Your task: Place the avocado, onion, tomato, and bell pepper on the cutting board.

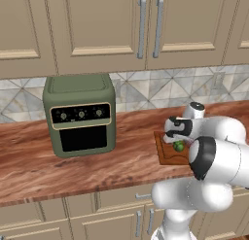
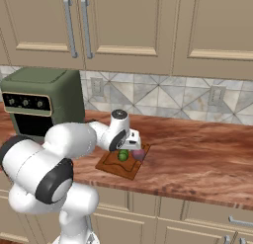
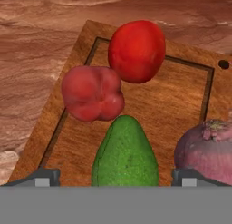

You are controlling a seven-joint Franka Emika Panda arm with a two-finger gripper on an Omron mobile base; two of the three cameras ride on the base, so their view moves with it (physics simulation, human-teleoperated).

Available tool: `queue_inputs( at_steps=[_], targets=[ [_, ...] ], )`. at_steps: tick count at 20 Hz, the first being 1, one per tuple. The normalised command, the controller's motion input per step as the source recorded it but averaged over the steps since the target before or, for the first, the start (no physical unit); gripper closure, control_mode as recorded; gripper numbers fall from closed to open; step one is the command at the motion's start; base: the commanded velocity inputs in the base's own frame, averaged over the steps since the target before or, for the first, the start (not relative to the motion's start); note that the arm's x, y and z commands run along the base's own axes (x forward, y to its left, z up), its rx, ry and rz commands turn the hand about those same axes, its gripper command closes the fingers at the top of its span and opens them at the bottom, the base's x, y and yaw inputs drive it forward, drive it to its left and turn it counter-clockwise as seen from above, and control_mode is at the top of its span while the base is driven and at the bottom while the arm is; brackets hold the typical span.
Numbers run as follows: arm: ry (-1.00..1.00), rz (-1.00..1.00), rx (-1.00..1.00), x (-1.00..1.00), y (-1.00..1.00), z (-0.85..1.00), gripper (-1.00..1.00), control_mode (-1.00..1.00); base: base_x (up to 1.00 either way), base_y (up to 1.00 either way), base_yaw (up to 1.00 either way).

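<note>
All four items lie on the brown cutting board point(image 3: 181, 96). The green avocado point(image 3: 126, 153) is nearest, between my gripper point(image 3: 115, 177) fingertips, with a gap on each side, so the gripper is open and holds nothing. The lumpy red bell pepper point(image 3: 92, 94) lies just beyond it to the left, and the smooth tomato point(image 3: 136, 51) lies further back. The purple onion point(image 3: 206, 150) sits at the right. In the base views my gripper point(image 1: 175, 137) point(image 2: 129, 142) hovers just over the avocado point(image 1: 179, 146) point(image 2: 122, 155) on the cutting board point(image 1: 168, 159) point(image 2: 111, 165), with the onion point(image 2: 139, 154) beside it.
A green toaster oven point(image 1: 80, 115) point(image 2: 39, 102) stands on the reddish wooden counter point(image 1: 73, 166) point(image 2: 197, 154) left of the board. Wall cabinets hang above, and a tiled backsplash runs behind. My own arm hides part of the board.
</note>
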Motion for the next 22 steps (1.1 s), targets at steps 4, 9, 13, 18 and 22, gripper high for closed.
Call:
queue_inputs(
  at_steps=[4, 9, 13, 18, 22],
  targets=[
    [-0.16, 0.00, 0.00, -0.55, 0.16, 0.63, -1.00, -1.00, 0.00, 0.00, 0.00],
    [-0.10, 0.00, 0.00, -0.69, 0.12, 0.63, -1.00, -1.00, 0.00, 0.00, 0.00],
    [-0.08, 0.00, 0.00, -0.94, 0.02, 0.67, -1.00, -1.00, 0.00, 0.00, 0.00],
    [-0.09, 0.00, 0.00, -1.00, 0.00, 0.66, -1.00, -1.00, 0.00, 0.00, 0.00],
    [-0.17, 0.00, 0.00, -1.00, -0.01, 0.43, -1.00, -1.00, 0.00, 0.00, 0.00]
  ],
)
